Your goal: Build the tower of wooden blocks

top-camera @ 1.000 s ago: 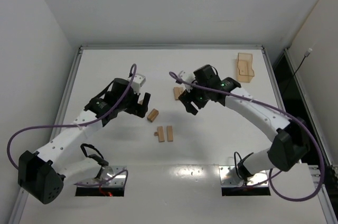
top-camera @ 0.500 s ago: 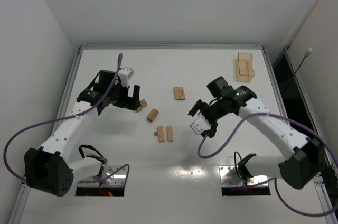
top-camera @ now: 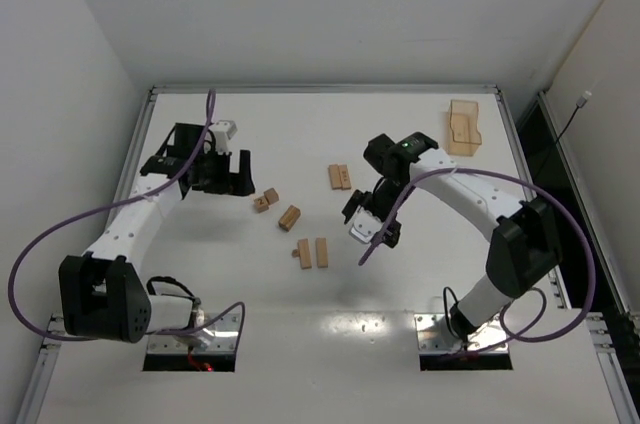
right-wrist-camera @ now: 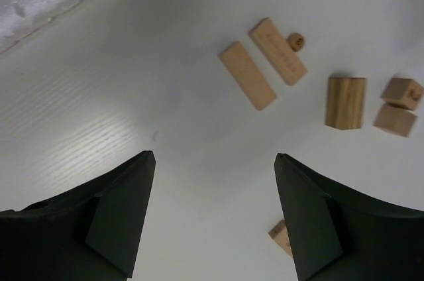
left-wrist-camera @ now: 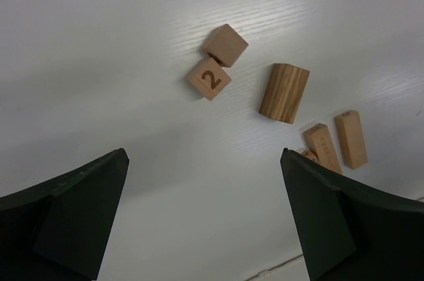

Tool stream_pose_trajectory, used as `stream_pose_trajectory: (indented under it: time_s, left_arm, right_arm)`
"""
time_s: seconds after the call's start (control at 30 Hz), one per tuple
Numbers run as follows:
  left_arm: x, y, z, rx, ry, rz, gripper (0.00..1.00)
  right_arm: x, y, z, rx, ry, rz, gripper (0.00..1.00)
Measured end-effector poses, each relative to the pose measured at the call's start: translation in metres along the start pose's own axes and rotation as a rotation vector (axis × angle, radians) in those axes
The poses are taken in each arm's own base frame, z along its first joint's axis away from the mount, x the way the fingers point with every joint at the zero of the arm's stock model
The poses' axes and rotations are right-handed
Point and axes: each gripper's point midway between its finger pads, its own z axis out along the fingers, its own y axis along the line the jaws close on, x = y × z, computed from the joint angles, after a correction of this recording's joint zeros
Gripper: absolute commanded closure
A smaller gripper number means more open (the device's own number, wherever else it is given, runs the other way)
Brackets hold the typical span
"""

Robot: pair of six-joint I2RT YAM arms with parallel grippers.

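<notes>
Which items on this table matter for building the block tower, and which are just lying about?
For the job: cube marked 2, plain cube, thick block, near bar pair, far bar pair.
Lying about: orange plastic tray, at the far right corner.

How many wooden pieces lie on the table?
8: two cubes, thick block, two bars with a tiny piece beside, another pair behind. More may be hidden.
</notes>
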Motion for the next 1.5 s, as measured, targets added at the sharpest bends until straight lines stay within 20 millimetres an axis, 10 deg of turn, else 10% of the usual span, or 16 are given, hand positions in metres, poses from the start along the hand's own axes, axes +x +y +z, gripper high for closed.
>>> stream_pose_trajectory:
  time_s: [0.2, 0.47, 0.7, 0.83, 0.93, 1.07, 1.2, 1.37, 1.43, 1.5]
  left_arm:
    - [-0.018, 0.025, 0.002, -0.014, -0.021, -0.088, 0.0]
    - [-0.011, 0.031, 0.003, -0.022, -0.035, -0.141, 0.0]
    - [-0.001, 0.028, -0.001, -0.061, -0.052, -0.155, 0.0]
    - [-0.006, 0.027, -0.004, -0.072, -0.083, -0.154, 0.0]
    - [-0.007, 0.029, -0.004, -0.085, -0.089, -0.158, 0.0]
    - [-0.006, 0.035, -0.005, -0.12, -0.088, -0.16, 0.0]
    - [-0.009, 0.043, -0.009, -0.177, -0.107, -0.174, 0.0]
    - [-0.012, 0.052, -0.02, -0.253, -0.149, -0.196, 0.0]
    - [-0.012, 0.054, -0.026, -0.275, -0.164, -0.198, 0.0]
    - [-0.013, 0.057, -0.03, -0.296, -0.178, -0.199, 0.0]
  right_arm:
    - [0.011, 0.01, 0.025, -0.122, -0.031, 0.052, 0.29]
    - [-0.012, -0.064, 0.017, 0.053, -0.071, -0.04, 0.41]
    - [-0.053, -0.13, -0.023, 0.295, -0.062, 0.638, 0.4]
    - [-0.041, -0.161, -0.037, 0.396, -0.099, 1.13, 0.45]
    - [-0.014, -0.14, -0.016, 0.399, -0.073, 1.494, 0.53]
    - [0.002, -0.111, 0.002, 0.412, 0.01, 1.863, 0.31]
    - [0.003, -0.112, 0.006, 0.533, 0.111, 1.939, 0.09]
    - [-0.018, -0.111, 0.021, 0.593, 0.188, 1.967, 0.27]
    - [-0.024, -0.111, 0.026, 0.568, 0.169, 1.986, 0.0]
    - [-0.018, -0.106, 0.031, 0.541, 0.141, 2.022, 0.0]
